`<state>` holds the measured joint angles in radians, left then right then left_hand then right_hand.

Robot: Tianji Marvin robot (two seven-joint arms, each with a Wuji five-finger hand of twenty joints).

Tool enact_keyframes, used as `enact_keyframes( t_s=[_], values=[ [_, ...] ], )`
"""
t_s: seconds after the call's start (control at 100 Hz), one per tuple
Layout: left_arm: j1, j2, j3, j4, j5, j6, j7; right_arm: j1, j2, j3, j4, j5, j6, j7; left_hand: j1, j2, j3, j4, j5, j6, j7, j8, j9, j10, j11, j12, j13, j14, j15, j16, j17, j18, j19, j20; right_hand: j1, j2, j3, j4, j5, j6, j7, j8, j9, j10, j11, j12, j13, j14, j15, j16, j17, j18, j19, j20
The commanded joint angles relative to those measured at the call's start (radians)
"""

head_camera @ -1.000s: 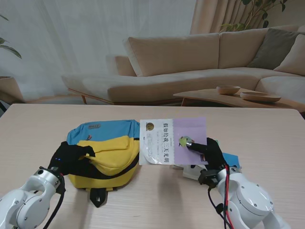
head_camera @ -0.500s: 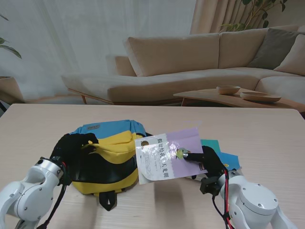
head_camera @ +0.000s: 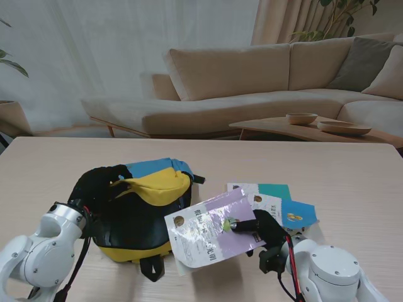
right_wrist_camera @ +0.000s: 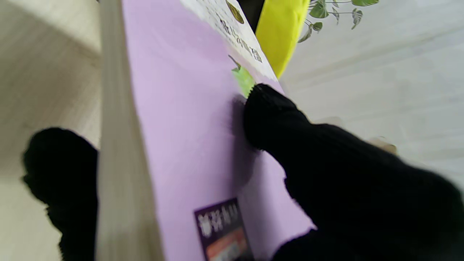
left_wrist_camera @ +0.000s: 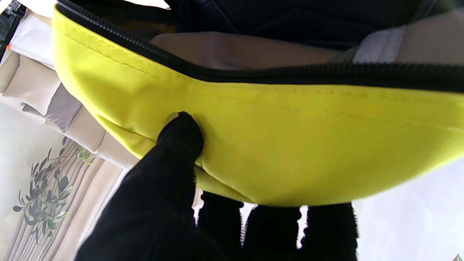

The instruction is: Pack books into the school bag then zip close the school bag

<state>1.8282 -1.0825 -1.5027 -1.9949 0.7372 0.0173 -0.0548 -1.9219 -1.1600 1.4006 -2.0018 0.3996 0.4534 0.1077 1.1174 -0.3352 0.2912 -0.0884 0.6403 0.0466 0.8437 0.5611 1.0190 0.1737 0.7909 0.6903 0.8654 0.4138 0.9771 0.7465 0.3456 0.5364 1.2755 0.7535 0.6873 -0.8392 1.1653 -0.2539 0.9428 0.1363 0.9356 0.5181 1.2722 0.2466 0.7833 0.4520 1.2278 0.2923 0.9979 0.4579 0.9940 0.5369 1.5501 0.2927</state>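
The school bag (head_camera: 135,211), yellow, blue and black, stands left of centre with its mouth pulled open toward me. My left hand (head_camera: 97,189), in a black glove, is shut on the bag's yellow front flap (left_wrist_camera: 290,145), thumb pressed on the fabric beside the open zip. My right hand (head_camera: 261,228) is shut on a purple and white book (head_camera: 208,233), held tilted in the air just right of the bag's opening. In the right wrist view the thumb presses the purple cover (right_wrist_camera: 188,119) and fingers sit behind the pages.
Two more books, a white and teal one (head_camera: 264,192) and a blue one (head_camera: 296,214), lie on the table to the right, behind my right hand. A sofa and a low table with bowls stand beyond the table's far edge.
My left hand has lifted the yellow flap, opening the bag wider. My right hand has carried the purple book lower and leftward, tilting it toward the bag's mouth and uncovering the books behind.
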Motion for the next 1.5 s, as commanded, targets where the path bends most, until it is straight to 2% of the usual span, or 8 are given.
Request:
enact_keyframes(
  t_s=[0.0, 0.21, 0.6, 0.89, 1.13, 1.49],
  values=[
    [0.002, -0.01, 0.002, -0.03, -0.011, 0.006, -0.014, -0.002, -0.012, -0.022, -0.012, 0.004, 0.016, 0.011, 0.064, 0.03, 0.058, -0.004, 0.028, 0.014, 0.12, 0.044, 0.079, -0.008, 0.105, 0.018, 0.031, 0.041, 0.042, 0.018, 0.001, 0.042, 0.057, 0.025, 0.128, 0.028, 0.122, 0.019, 0.099, -0.175, 0.13, 0.036, 0.048, 0.032, 0.023, -0.01, 0.067, 0.001, 0.041, 0.002, 0.031, 0.025, 0.052, -0.007],
    [0.001, -0.009, 0.016, -0.047, -0.04, 0.007, -0.033, 0.05, -0.044, -0.105, -0.011, 0.028, 0.088, -0.103, 0.065, 0.031, 0.058, -0.005, 0.025, 0.016, 0.121, 0.043, 0.078, -0.007, 0.106, 0.016, 0.029, 0.042, 0.042, 0.016, -0.001, 0.042, 0.054, 0.027, 0.127, 0.029, 0.122, 0.018, 0.099, -0.175, 0.132, 0.036, 0.046, 0.029, 0.023, -0.013, 0.067, -0.001, 0.038, -0.002, 0.032, 0.022, 0.052, -0.007],
    [0.018, -0.007, 0.025, -0.075, -0.05, 0.006, -0.046, 0.185, -0.146, -0.287, 0.053, 0.092, 0.186, -0.386, 0.066, 0.033, 0.055, -0.004, 0.023, 0.018, 0.118, 0.042, 0.076, -0.006, 0.105, 0.014, 0.024, 0.041, 0.039, 0.012, -0.005, 0.041, 0.051, 0.028, 0.129, 0.036, 0.116, 0.009, 0.09, -0.175, 0.129, 0.031, 0.039, 0.027, 0.016, -0.031, 0.066, 0.001, 0.009, -0.019, 0.023, 0.015, 0.041, -0.013],
    [0.041, -0.008, 0.024, -0.092, -0.061, 0.001, -0.045, 0.271, -0.22, -0.381, 0.122, 0.146, 0.23, -0.545, 0.068, 0.038, 0.049, -0.003, 0.02, 0.017, 0.118, 0.046, 0.07, -0.008, 0.104, 0.013, 0.017, 0.041, 0.038, 0.012, -0.009, 0.036, 0.048, 0.029, 0.128, 0.041, 0.113, 0.007, 0.085, -0.175, 0.129, 0.028, 0.036, 0.023, 0.018, -0.037, 0.066, -0.004, 0.004, -0.023, 0.02, 0.014, 0.036, -0.016],
    [0.056, -0.008, 0.027, -0.107, -0.061, -0.001, -0.044, 0.361, -0.291, -0.441, 0.222, 0.223, 0.236, -0.7, 0.07, 0.042, 0.042, -0.002, 0.017, 0.014, 0.117, 0.048, 0.065, -0.01, 0.103, 0.013, 0.014, 0.04, 0.037, 0.012, -0.011, 0.035, 0.046, 0.029, 0.128, 0.044, 0.111, 0.004, 0.082, -0.176, 0.13, 0.025, 0.033, 0.019, 0.02, -0.044, 0.068, -0.008, -0.007, -0.028, 0.018, 0.009, 0.034, -0.018],
    [0.079, -0.008, 0.018, -0.12, -0.057, -0.013, -0.039, 0.476, -0.365, -0.502, 0.387, 0.268, 0.217, -0.825, 0.077, 0.045, 0.033, 0.0, 0.016, 0.014, 0.115, 0.052, 0.062, -0.009, 0.102, 0.014, 0.01, 0.041, 0.035, 0.012, -0.015, 0.034, 0.044, 0.028, 0.127, 0.053, 0.105, 0.0, 0.076, -0.185, 0.128, 0.024, 0.023, 0.014, 0.023, -0.05, 0.067, -0.011, -0.022, -0.035, 0.012, -0.002, 0.026, -0.022]
  ],
)
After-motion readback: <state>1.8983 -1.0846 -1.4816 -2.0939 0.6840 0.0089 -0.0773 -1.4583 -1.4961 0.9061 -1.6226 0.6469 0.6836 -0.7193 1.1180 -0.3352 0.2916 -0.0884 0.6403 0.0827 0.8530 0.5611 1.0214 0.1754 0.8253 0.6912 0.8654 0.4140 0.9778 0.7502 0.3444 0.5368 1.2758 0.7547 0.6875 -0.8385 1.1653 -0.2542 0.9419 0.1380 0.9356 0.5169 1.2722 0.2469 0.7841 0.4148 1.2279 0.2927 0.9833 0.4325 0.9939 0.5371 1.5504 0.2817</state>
